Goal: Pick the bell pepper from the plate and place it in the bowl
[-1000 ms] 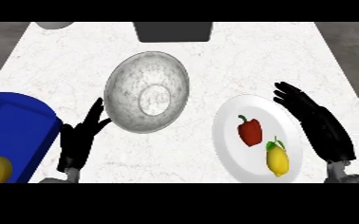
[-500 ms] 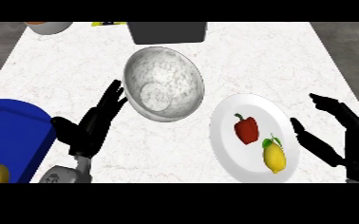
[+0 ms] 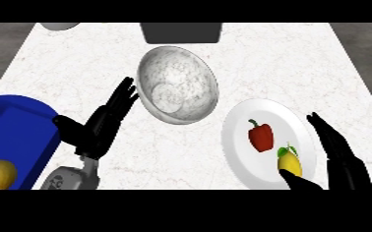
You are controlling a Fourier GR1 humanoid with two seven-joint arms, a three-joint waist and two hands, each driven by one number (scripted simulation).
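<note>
On 1 white plate (image 3: 240,152) at my 3 o'clock lie 1 red bell pepper (image 3: 261,136) and 1 lemon (image 3: 289,161). 1 bowl (image 3: 178,85) sits at 12. My left hand (image 3: 102,123) and right hand (image 3: 338,155) are spread, holding nothing.

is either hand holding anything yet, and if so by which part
Nothing is held. The right hand is open beside the plate, apart from the bell pepper lying on it. The left hand is open beside the bowl.
</note>
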